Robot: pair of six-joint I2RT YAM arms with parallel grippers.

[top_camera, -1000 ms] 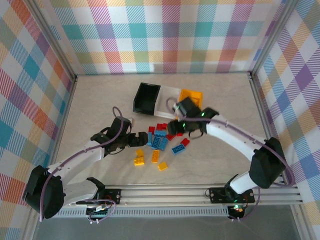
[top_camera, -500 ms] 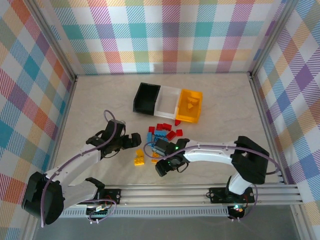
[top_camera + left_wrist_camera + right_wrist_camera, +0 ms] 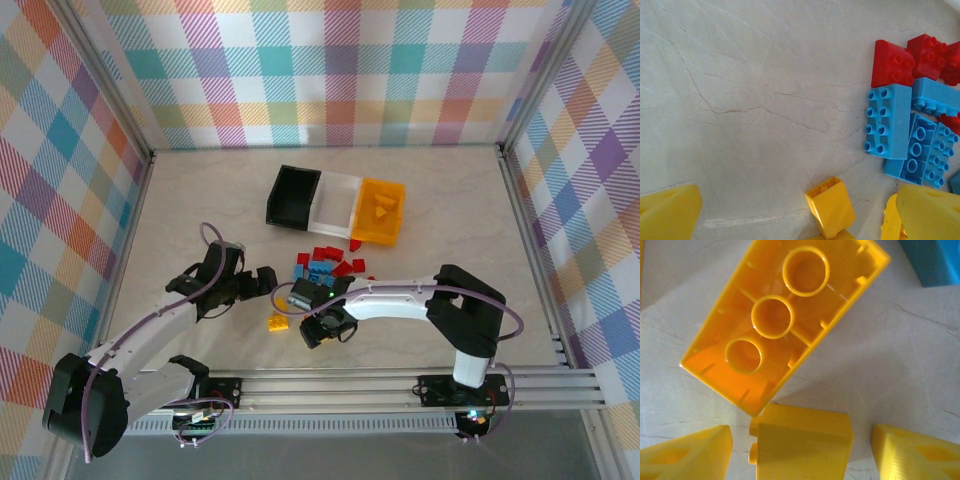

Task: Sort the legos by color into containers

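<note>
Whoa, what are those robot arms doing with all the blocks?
They are sorting toy bricks by color into bins. The right gripper is down at the table with its fingers open around a small yellow brick, not squeezing it yet. The left gripper hangs open beside the pile. Two yellow pieces already lie in the yellow bin.

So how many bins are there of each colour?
black bin: 1
white bin: 1
yellow-orange bin: 1
Total: 3 bins
</note>
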